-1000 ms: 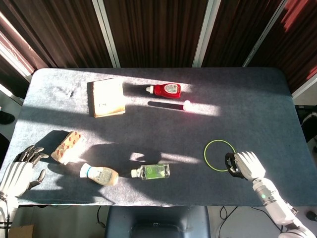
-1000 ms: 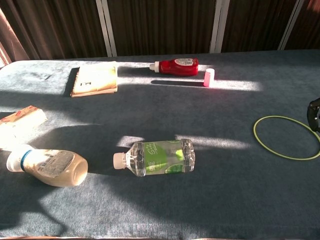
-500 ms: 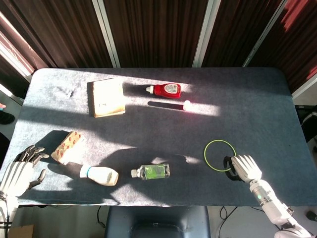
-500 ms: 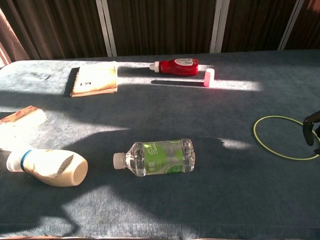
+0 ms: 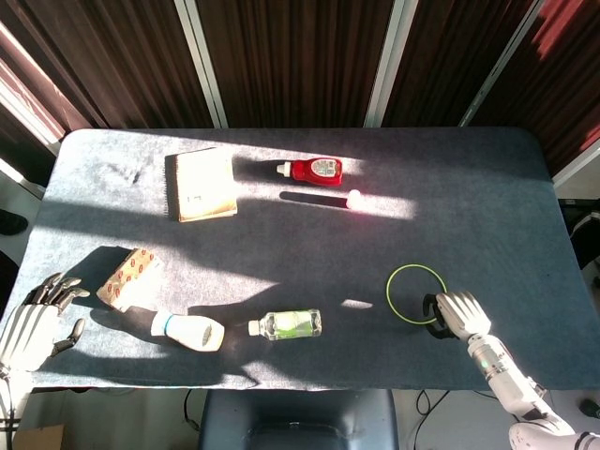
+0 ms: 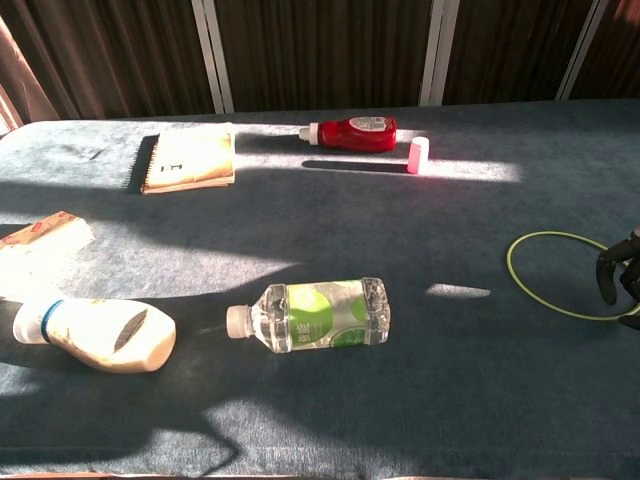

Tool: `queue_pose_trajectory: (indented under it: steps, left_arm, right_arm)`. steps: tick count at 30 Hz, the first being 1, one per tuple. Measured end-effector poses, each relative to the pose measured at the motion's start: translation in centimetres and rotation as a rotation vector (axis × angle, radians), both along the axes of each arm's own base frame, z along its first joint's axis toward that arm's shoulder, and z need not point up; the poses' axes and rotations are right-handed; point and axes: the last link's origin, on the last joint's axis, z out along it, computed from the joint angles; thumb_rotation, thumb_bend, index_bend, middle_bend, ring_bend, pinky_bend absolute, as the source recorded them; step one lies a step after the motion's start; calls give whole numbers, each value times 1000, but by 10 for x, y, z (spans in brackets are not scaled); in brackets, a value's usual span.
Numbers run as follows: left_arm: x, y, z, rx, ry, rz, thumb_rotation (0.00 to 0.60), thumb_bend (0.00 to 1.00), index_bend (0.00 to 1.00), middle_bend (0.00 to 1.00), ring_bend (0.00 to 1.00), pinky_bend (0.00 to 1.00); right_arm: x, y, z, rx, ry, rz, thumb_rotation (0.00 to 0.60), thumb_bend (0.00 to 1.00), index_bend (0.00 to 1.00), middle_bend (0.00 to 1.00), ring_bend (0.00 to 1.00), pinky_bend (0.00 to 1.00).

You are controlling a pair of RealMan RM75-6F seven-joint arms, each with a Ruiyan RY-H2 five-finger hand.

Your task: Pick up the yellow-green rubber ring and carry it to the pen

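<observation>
Now the right hand, fingers curled over nothing, sits at the near edge of the yellow-green rubber ring lying flat on the tabletop, so hook a fingertip under that thin rim before lifting.

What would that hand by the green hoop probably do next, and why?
Probably close its fingers on the near right edge of the yellow-green rubber ring and lift. The right hand sits at that edge with fingers curled beside it, and the ring lies flat on the table, apparently not yet gripped. Whether a fingertip already touches it is unclear.
</observation>
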Motion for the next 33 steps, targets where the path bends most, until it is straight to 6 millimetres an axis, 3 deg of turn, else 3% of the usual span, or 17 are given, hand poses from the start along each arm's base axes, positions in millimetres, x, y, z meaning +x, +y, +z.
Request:
queue_pose_trajectory:
  steps: [10, 20, 27, 33]
  left_arm:
    - [1, 0, 0, -1, -2, -5, 600, 410, 330, 193, 85, 225]
    - [1, -1, 0, -2, -2, -8, 600, 409, 330, 193, 84, 226]
    - [1, -1, -1, -7, 3, -7, 600, 409, 330, 193, 85, 225]
    - [1, 0, -3, -11, 8, -7, 600, 409, 330, 193, 85, 225]
  right_arm:
    - [-7, -4, -6, 13, 5, -19, 600, 403, 691, 872, 1000, 984]
    - [-16, -8, -8, 3, 14, -46, 600, 476, 759, 879, 1000, 984]
    - [-8, -8, 2, -35, -25, -30, 600, 523, 811, 880, 1000, 984]
    - [6, -13, 24, -100, -96, -9, 600, 527, 818, 882, 1000, 984]
